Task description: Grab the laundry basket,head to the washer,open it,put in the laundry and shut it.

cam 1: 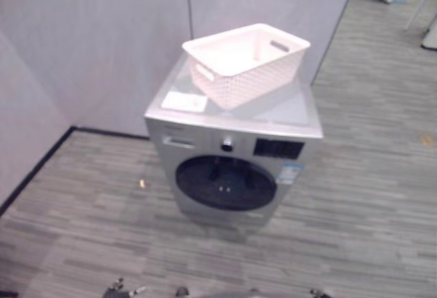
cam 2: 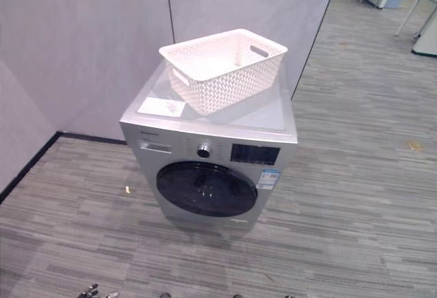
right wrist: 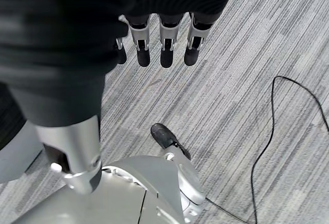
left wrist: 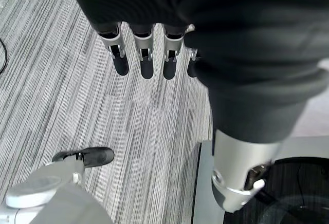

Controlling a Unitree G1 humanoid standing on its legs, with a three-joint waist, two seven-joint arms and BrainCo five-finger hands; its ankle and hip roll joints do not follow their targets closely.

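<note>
White plastic laundry basket (cam 2: 222, 68) is set on the washer (cam 2: 208, 149) top, toward its back edge, apparently empty. Its round door (cam 2: 207, 188) is shut. Left hand (left wrist: 146, 54) and right hand (right wrist: 162, 44) hang released, grasping nothing.

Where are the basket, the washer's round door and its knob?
basket (cam 1: 235, 83), left eye view, woven front wall.
door (cam 1: 225, 183), left eye view, dark glass.
knob (cam 2: 204, 150), right eye view, dial face.
</note>
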